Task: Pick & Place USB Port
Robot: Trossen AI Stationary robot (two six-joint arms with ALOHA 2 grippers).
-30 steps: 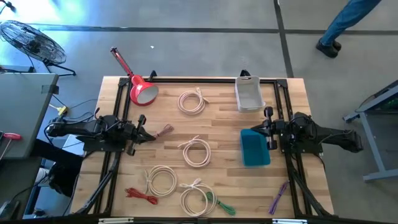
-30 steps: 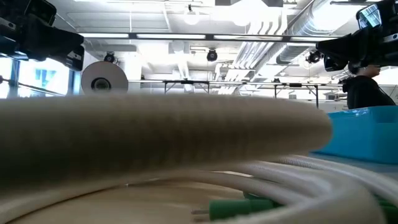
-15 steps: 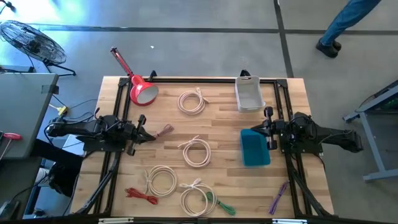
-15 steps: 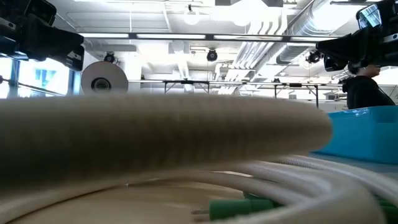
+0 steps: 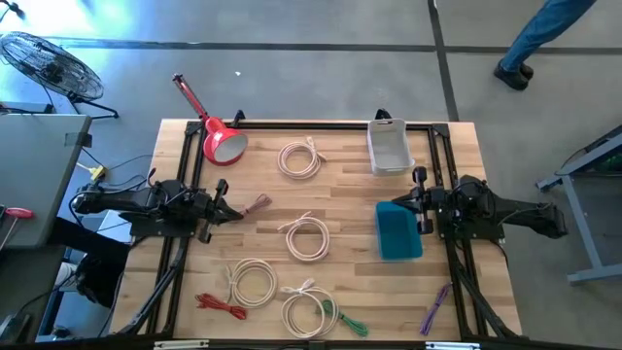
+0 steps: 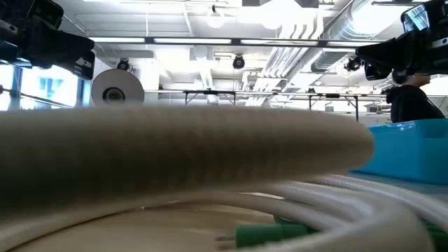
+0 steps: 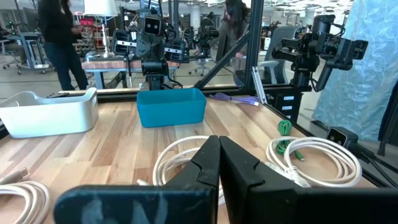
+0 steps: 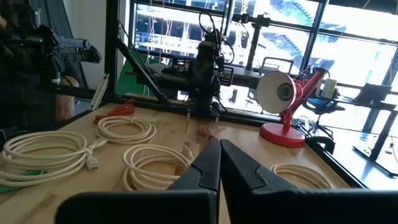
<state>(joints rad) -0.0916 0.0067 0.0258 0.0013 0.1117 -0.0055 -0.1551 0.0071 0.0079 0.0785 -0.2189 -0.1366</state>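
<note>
Nothing's been picked up yet. Both arms are parked at the side edges of the worktop: the left gripper is pinched fully together and empty, and so is the right gripper, which is held just beside the blue bin.

Cream cable coils are spread from the middle toward the near edge; a white tray sits at the far edge. Trouble could be expected from the loops: one could be snagged and dragged along, or the wrong cable grabbed, since the coils are barely told apart.
</note>
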